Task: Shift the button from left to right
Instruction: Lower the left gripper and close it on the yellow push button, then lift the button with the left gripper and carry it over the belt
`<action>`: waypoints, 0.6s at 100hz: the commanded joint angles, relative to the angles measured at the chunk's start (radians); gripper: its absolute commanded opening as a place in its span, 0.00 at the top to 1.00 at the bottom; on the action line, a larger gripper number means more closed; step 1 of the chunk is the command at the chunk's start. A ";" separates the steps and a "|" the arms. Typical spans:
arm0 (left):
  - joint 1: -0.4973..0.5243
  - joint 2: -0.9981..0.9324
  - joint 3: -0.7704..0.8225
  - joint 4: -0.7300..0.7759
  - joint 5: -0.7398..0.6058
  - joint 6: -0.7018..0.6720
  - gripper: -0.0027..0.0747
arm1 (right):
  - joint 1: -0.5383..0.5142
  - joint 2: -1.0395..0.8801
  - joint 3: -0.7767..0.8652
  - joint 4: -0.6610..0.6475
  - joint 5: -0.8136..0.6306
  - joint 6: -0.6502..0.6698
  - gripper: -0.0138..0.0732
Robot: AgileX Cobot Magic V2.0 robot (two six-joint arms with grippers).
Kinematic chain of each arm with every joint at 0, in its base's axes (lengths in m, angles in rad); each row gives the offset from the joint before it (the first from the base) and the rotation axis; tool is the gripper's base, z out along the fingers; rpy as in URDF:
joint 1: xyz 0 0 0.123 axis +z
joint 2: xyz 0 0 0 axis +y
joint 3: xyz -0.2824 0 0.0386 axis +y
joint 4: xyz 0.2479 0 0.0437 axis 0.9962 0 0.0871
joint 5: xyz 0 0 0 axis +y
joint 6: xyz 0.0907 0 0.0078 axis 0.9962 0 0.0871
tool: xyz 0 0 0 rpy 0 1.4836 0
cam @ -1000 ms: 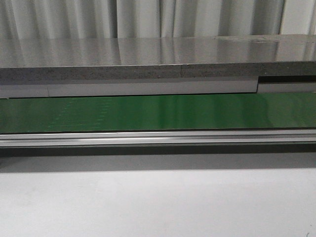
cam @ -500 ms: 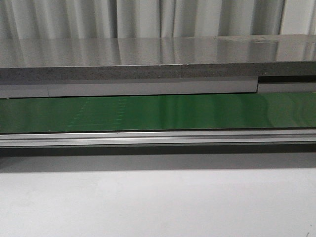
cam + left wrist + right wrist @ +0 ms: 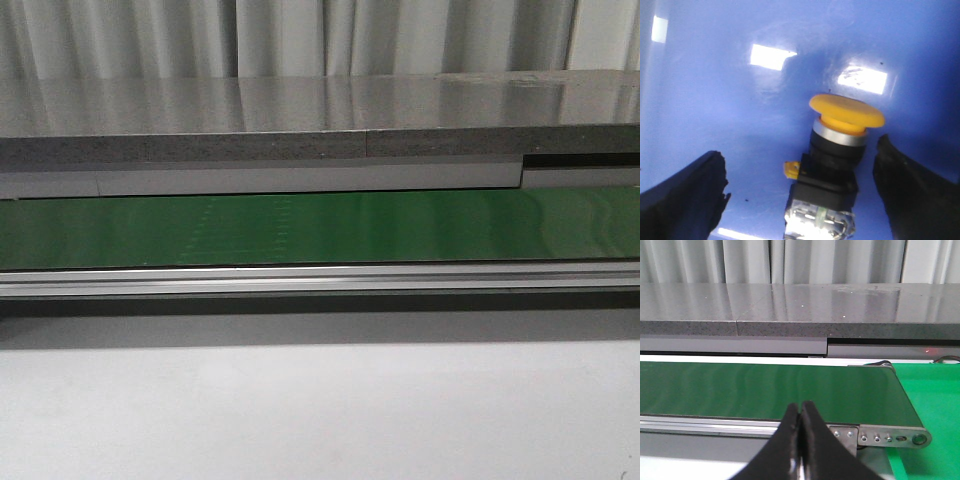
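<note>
Button between the spread fingers of the left claw, on a glossy blue surface.

The button [image 3: 832, 170] has a smooth, domed orange-yellow cap, a bright metal ring beneath it, a black boxy body with a small yellow tab at one side, and a clear, shiny base. It lies tilted between the left claw's [image 3: 800, 200] black, matte fingers [image 3: 685, 195], which stand released and well apart, not touching it. The right claw [image 3: 800, 430] is clenched, its dark fingertips pressed together on nothing, with the smooth green conveyor belt [image 3: 765, 390] and its ribbed aluminium rail [image 3: 705, 424] just beyond it.
</note>
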 commanded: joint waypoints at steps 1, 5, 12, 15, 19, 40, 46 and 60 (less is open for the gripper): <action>0.002 -0.021 -0.024 -0.008 -0.016 -0.003 0.21 | 0.004 -0.015 -0.019 -0.010 -0.075 0.000 0.92; 0.002 -0.012 -0.024 -0.008 -0.016 -0.003 0.21 | 0.004 -0.015 -0.019 -0.010 -0.075 0.000 0.92; 0.002 0.000 -0.024 -0.009 -0.018 -0.003 0.21 | 0.004 -0.015 -0.019 -0.010 -0.075 0.000 0.92; 0.002 0.003 -0.024 -0.009 -0.021 -0.003 0.21 | 0.004 -0.015 -0.019 -0.010 -0.075 0.000 0.92; 0.002 0.007 -0.024 -0.009 -0.023 -0.003 0.21 | 0.004 -0.015 -0.019 -0.010 -0.075 0.000 0.92; 0.002 0.035 -0.024 -0.012 -0.027 -0.003 0.37 | 0.004 -0.015 -0.019 -0.010 -0.075 0.000 0.92; 0.002 0.035 -0.024 -0.015 -0.027 -0.003 0.45 | 0.004 -0.015 -0.019 -0.010 -0.075 0.000 0.92; 0.002 0.035 -0.024 -0.015 -0.033 -0.003 0.68 | 0.004 -0.015 -0.019 -0.010 -0.075 0.000 0.92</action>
